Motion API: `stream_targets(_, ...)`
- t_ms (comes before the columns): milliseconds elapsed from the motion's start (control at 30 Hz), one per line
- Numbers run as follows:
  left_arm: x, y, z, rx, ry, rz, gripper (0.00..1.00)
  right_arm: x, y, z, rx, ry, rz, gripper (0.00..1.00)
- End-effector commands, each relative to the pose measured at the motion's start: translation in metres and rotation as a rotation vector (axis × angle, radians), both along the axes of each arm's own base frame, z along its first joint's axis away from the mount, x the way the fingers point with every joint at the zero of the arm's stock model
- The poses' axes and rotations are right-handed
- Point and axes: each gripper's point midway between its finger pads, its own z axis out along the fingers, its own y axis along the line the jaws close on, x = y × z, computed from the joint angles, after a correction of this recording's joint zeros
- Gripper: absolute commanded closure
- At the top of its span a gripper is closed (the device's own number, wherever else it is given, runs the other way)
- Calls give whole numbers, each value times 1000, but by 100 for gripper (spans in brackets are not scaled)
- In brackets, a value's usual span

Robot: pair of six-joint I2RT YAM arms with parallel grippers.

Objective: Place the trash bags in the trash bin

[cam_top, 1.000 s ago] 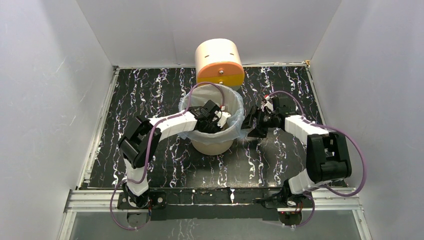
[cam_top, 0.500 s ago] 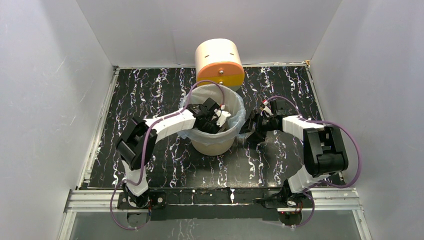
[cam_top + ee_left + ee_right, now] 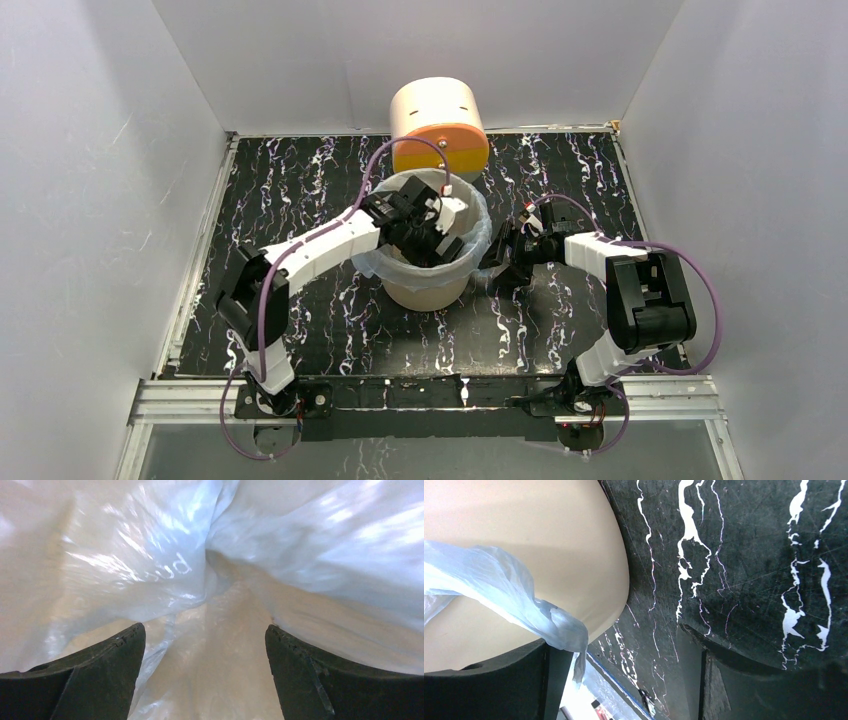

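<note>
Pale-blue trash bag (image 3: 150,555) sits in the beige trash bin (image 3: 425,290), edge flopped over the rim; left gripper (image 3: 205,630) is down inside it, fingers spread, and right gripper (image 3: 624,645) sits just outside the bin, fingers spread too, pinching nothing.

The trash bag (image 3: 499,587) drapes down the trash bin (image 3: 554,535).

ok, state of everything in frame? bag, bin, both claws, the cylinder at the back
trash bag: in the bin, edge draped over the rim, one flap hanging outside on the right.
trash bin: upright, mouth open.
left claw: open, down in the bin mouth, nothing held.
right claw: open, low beside the bin's right wall, bag flap next to it, not pinched.
cream cylinder: behind the bin, untouched.
</note>
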Motion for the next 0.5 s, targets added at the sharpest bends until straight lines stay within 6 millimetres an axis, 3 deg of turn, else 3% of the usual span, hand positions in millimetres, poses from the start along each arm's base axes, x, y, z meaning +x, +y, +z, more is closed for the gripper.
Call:
stream_targets(0, 17, -17, 94, -186, -187, 14, 12, 3, 0, 8, 10, -34, 5, 17)
stream_targets(267, 37, -3, 185, -340, -434, 155, 7, 12, -7, 22, -39, -105, -36, 14)
stream_targets(367, 52, 25, 208, -326, -506, 260, 7, 17, -12, 34, -68, -161, -66, 13)
stream_targets(467, 71, 62, 239, -440, -511, 370, 7, 22, -18, 47, -97, -221, -101, 11)
